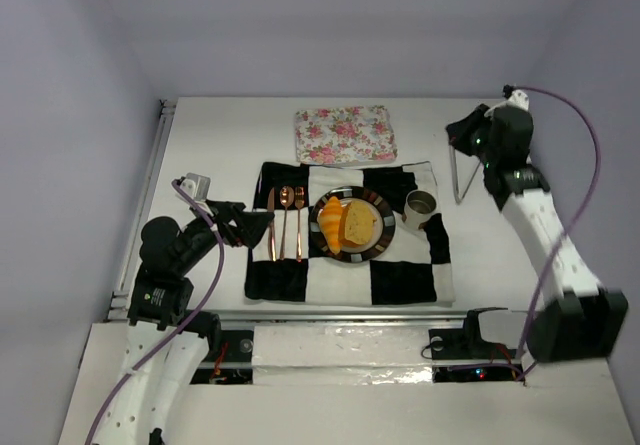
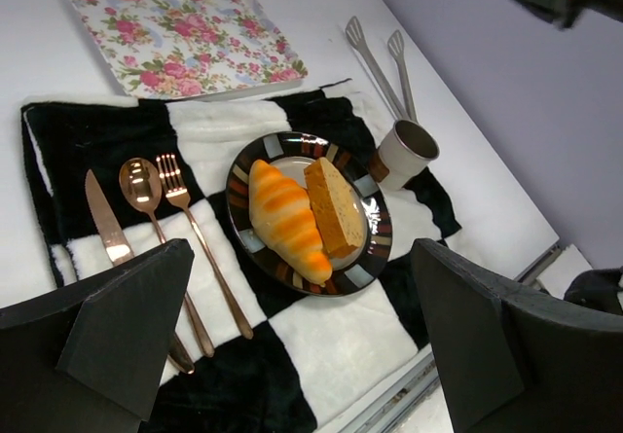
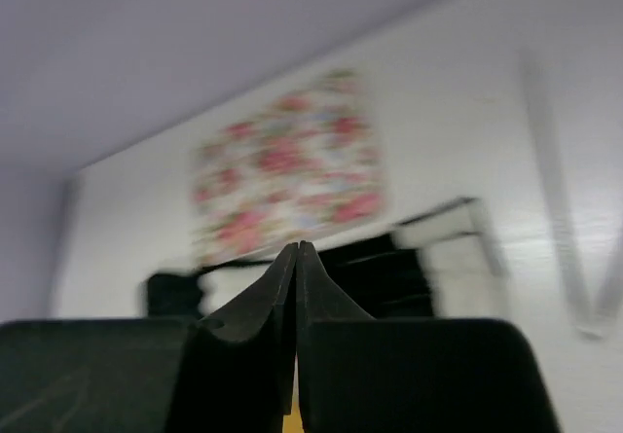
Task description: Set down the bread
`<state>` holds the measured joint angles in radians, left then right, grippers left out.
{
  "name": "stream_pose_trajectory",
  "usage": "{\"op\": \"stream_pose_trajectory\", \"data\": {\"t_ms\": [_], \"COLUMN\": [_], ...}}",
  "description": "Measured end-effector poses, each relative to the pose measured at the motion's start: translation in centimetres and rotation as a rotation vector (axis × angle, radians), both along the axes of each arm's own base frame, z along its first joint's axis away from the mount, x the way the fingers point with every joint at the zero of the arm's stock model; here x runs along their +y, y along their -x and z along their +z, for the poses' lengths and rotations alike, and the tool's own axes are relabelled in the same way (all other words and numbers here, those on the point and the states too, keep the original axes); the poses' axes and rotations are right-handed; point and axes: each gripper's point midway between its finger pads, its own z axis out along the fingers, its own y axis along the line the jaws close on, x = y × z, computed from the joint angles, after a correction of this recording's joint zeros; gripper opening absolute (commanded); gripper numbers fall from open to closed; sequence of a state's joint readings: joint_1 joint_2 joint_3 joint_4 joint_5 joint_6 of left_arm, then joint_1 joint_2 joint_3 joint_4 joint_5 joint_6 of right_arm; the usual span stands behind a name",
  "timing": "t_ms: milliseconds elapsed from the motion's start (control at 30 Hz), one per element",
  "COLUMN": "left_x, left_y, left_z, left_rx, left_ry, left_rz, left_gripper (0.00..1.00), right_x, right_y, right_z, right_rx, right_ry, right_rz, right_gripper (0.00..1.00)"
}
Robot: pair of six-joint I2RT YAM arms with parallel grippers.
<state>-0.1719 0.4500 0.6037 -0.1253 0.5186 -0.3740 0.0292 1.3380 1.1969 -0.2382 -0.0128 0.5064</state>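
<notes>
The bread lies on a dark patterned plate (image 1: pixel 382 243) in the middle of the chequered cloth: a golden-orange croissant (image 1: pixel 330 221) on the left and a tan squarish slice (image 1: pixel 363 223) on the right. In the left wrist view the croissant (image 2: pixel 285 217) and slice (image 2: pixel 334 207) lie side by side, touching, on the plate (image 2: pixel 378 221). My left gripper (image 1: pixel 258 226) is open and empty, left of the plate over the cutlery; its jaws stand wide apart (image 2: pixel 302 302). My right gripper (image 1: pixel 452 133) is shut and empty, raised at the far right (image 3: pixel 297 250).
A black and white cloth (image 1: pixel 400 280) carries a copper knife, spoon and fork (image 1: pixel 285 221) and a cup (image 1: pixel 420 205). A floral tray (image 1: pixel 345 133) lies behind it. Metal tongs (image 1: pixel 461 173) lie at the right.
</notes>
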Motion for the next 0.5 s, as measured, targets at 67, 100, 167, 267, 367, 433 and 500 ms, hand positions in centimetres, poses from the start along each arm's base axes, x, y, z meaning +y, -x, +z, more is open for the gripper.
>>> {"op": "stream_pose_trajectory", "data": {"t_ms": [67,100,167,267,367,433,500], "left_x": [0.3,0.3,0.5,0.7,0.8,0.8,0.8], "left_y": [-0.2,-0.3,-0.5,-0.9,-1.0,-1.0,-1.0], "left_z": [-0.1,-0.2,-0.4,-0.8,-0.8,-0.8,-0.8], "left_rx": [0.004,0.008,0.018,0.034,0.038,0.037,0.038], "left_ry": [-0.001,-0.002,-0.004,-0.006,-0.007,-0.006,-0.006], "left_rz": [0.014,0.017,0.029,0.04,0.045,0.044,0.044], "left_gripper": [0.97,0.97,0.97,0.97,0.95,0.95,0.96], "right_x": [5.7,8.5,13.3,16.2,16.7,16.6,16.2], "right_y": [4.3,7.0,11.9,17.3,20.3,21.5,22.4], "right_z": [4.4,5.6,6.5,6.0,3.9,2.2,0.9], "right_rx": [-0.179,-0.233,-0.29,-0.302,-0.26,-0.218,-0.176], "right_ry": [-0.082,-0.12,-0.182,-0.246,-0.279,-0.288,-0.292], "right_rz": [0.164,0.264,0.461,0.629,0.694,0.706,0.703], "right_gripper": [0.0,0.0,0.0,0.0,0.07,0.24,0.48]}}
